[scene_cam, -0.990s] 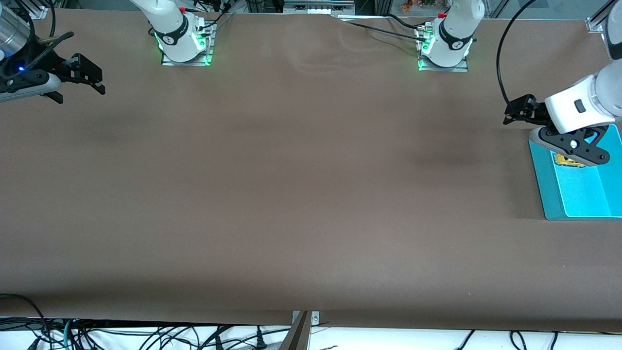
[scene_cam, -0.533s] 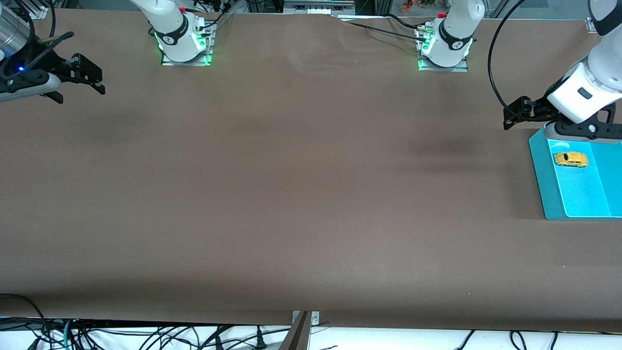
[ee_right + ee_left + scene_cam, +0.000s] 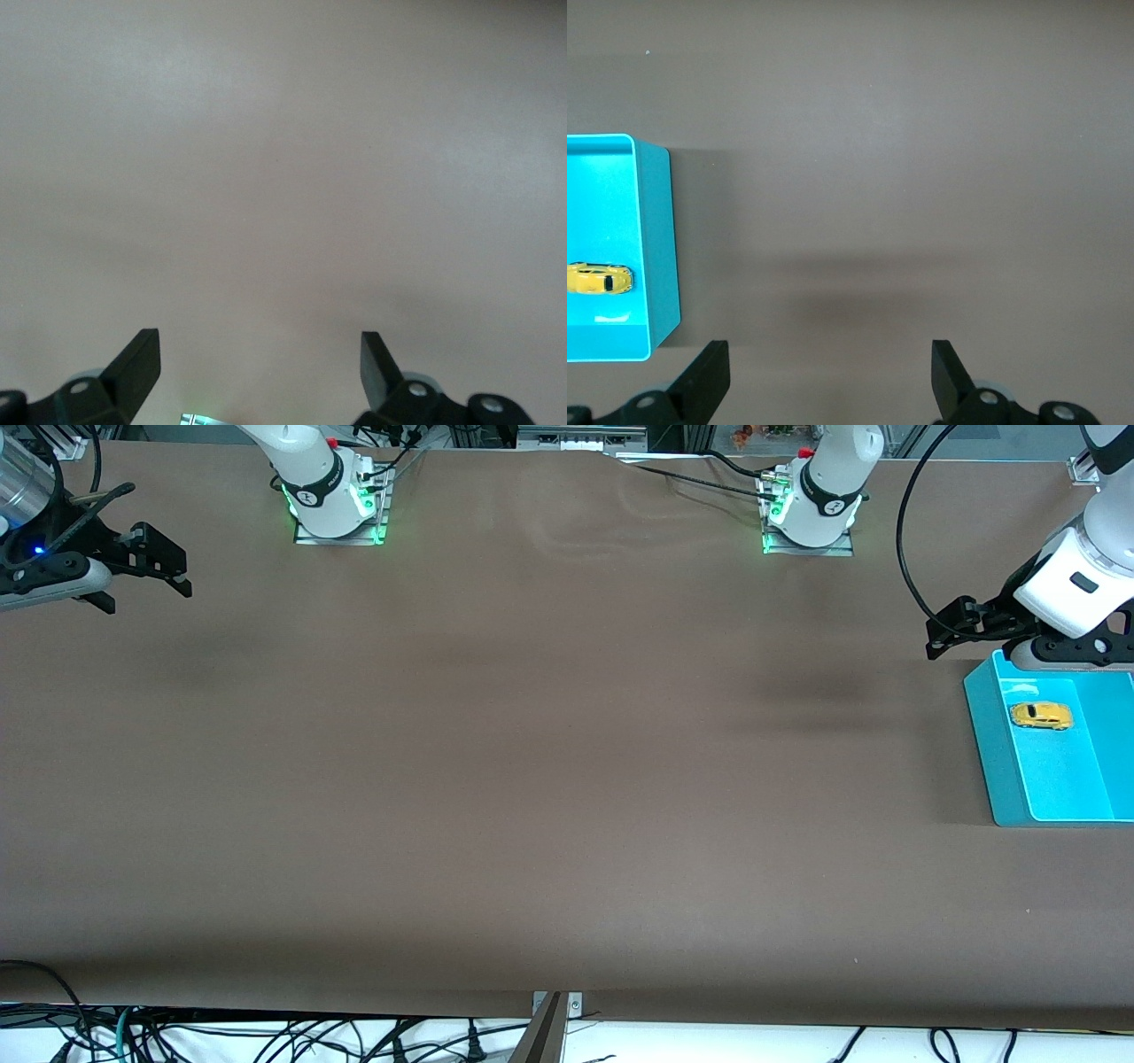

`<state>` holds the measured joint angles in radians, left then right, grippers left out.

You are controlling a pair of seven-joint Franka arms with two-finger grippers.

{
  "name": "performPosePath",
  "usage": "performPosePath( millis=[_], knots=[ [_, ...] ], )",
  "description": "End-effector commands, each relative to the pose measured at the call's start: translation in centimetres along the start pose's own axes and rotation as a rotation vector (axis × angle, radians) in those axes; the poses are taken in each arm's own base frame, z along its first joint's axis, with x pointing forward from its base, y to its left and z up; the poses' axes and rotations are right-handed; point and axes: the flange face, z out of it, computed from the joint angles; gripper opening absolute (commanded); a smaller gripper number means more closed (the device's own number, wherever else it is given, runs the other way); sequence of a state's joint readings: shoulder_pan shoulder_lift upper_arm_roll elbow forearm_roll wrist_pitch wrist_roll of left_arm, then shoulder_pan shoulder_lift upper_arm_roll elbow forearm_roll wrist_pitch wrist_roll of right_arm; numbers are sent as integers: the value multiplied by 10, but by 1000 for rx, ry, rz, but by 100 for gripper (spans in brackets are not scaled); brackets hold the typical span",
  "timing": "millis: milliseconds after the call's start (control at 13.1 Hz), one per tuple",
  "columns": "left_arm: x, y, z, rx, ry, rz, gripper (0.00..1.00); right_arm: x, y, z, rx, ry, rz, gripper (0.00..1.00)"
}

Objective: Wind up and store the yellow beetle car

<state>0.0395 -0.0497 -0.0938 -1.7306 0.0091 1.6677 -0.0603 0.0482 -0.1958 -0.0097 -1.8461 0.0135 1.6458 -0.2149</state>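
The yellow beetle car (image 3: 1041,715) lies on its wheels inside a teal bin (image 3: 992,753) at the left arm's end of the table. It also shows in the left wrist view (image 3: 599,279), in the bin (image 3: 656,239). My left gripper (image 3: 1076,657) is open and empty, up in the air over the bin's rim on the robots' side; in its wrist view (image 3: 830,381) the jaws stand wide apart over bare table. My right gripper (image 3: 168,571) is open and empty and waits at the right arm's end (image 3: 260,372).
The brown table (image 3: 549,762) is bare apart from the bin. Both arm bases (image 3: 337,505) stand along the edge farthest from the front camera. Cables hang below the near edge.
My left gripper has turned nearly in place, up in the air, leaving the yellow car lying uncovered in the bin. The right arm has not moved.
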Motion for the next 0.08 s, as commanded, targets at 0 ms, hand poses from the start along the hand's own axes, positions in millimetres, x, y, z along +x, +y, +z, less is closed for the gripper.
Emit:
performPosePath(
  millis=[0],
  knots=[
    [-9, 2, -6, -21, -1, -13, 100, -6, -2, -6, -12, -4, 4, 100]
  ],
)
